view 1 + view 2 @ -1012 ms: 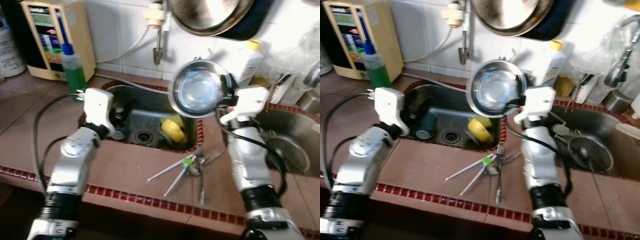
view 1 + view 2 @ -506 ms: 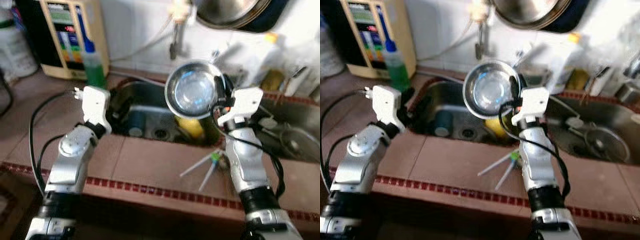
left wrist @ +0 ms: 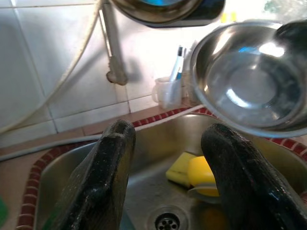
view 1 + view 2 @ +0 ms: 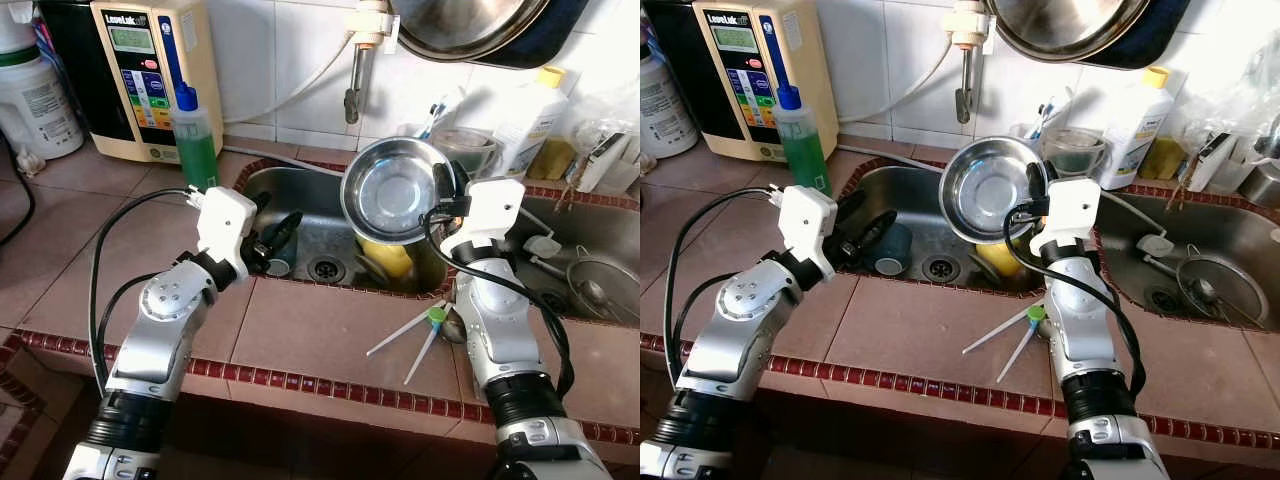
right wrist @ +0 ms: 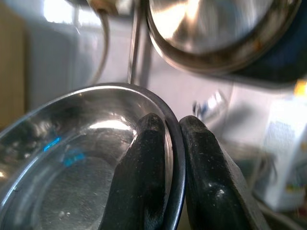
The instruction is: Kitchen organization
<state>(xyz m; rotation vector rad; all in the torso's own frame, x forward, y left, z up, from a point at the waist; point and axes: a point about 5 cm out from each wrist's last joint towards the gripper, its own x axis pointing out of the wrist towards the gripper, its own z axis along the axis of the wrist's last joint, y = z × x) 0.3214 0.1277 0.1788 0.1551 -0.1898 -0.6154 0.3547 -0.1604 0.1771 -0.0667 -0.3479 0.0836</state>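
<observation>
A shiny steel bowl [image 4: 393, 200] hangs tilted in the air above the left sink [image 4: 318, 199], its hollow facing me. My right gripper [image 4: 443, 196] is shut on the steel bowl's right rim, one finger inside [image 5: 146, 158] and one outside. My left gripper [image 4: 281, 231] is open over the sink's left side, with nothing between its fingers [image 3: 111, 158]. Down in the sink lie a yellow sponge [image 4: 392, 256] and a blue cup [image 4: 890, 250].
Loose utensils with a green-tipped one [image 4: 432, 318] lie on the tiled counter by my right arm. A green soap bottle [image 4: 195, 140] and a beige appliance [image 4: 150, 75] stand back left. A large pan [image 4: 470, 25] hangs on the wall. The right sink [image 4: 1200, 270] holds a strainer.
The camera has steadied and shifted. My left gripper has reached further over the sink. The bowl stays held in my right gripper but a little lower.
</observation>
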